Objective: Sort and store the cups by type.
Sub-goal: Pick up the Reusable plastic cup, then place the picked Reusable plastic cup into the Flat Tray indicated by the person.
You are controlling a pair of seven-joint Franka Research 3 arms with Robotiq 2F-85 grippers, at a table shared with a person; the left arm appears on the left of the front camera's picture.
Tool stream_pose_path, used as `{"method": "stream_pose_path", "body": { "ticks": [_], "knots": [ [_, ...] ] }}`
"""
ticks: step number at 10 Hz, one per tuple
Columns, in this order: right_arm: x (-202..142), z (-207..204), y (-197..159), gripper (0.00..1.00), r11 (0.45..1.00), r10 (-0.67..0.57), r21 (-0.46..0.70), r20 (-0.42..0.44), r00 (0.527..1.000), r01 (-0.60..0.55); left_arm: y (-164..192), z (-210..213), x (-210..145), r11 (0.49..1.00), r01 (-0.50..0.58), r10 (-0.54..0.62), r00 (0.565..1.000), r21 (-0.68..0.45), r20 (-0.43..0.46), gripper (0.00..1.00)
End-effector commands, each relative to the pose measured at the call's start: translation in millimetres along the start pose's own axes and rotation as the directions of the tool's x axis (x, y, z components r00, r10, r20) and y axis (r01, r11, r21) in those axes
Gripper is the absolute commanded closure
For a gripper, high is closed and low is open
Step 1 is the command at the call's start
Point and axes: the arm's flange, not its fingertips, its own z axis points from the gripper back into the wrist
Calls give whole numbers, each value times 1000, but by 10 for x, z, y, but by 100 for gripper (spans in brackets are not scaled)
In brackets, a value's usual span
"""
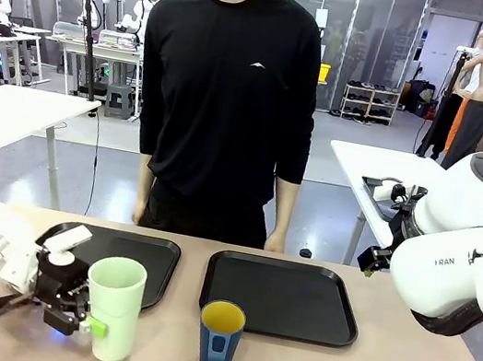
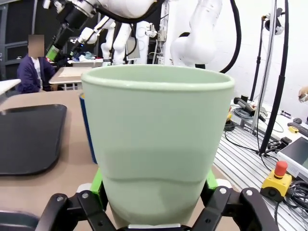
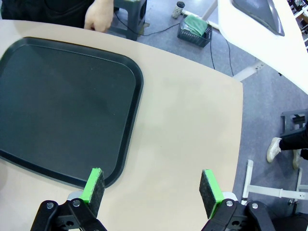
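Observation:
The pale mint-green tumbler is held upright just above the table near its front edge, just in front of the left black tray. My left gripper is shut on the tumbler's lower part. In the left wrist view the tumbler sits between the green pads, which press both of its sides. The dark blue mug with a yellow inside stands a little to the right, its handle facing me; a blue sliver of the mug shows behind the tumbler. My right gripper hangs open over bare table beside the right tray.
Two black trays lie side by side across the middle, the right tray bare. A person in black stands at the far edge, one hand near the right tray's far corner. My right arm hovers over the table's right end.

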Motion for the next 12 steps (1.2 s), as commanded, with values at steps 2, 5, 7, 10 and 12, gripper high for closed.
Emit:
{"method": "stream_pose_path", "body": {
  "ticks": [2,5,7,10,12],
  "knots": [
    [0,0,1,0,1000,7,-3,-1,1000,-7,-356,413,397,995,53,-53,999,85,4,59],
    [0,0,1,0,1000,7,-3,-1,1000,-7,-619,854,521,984,63,-66,998,168,15,59],
    [0,0,1,0,1000,7,-3,-1,1000,-7,-657,897,492,982,65,-72,997,176,32,59],
    [0,0,1,0,1000,7,-3,-1,1000,-7,-634,953,471,979,49,-53,999,198,14,59],
    [0,0,1,0,1000,7,-3,-1,1000,-7,-634,953,471,979,49,-53,999,198,14,59]
  ]
}}
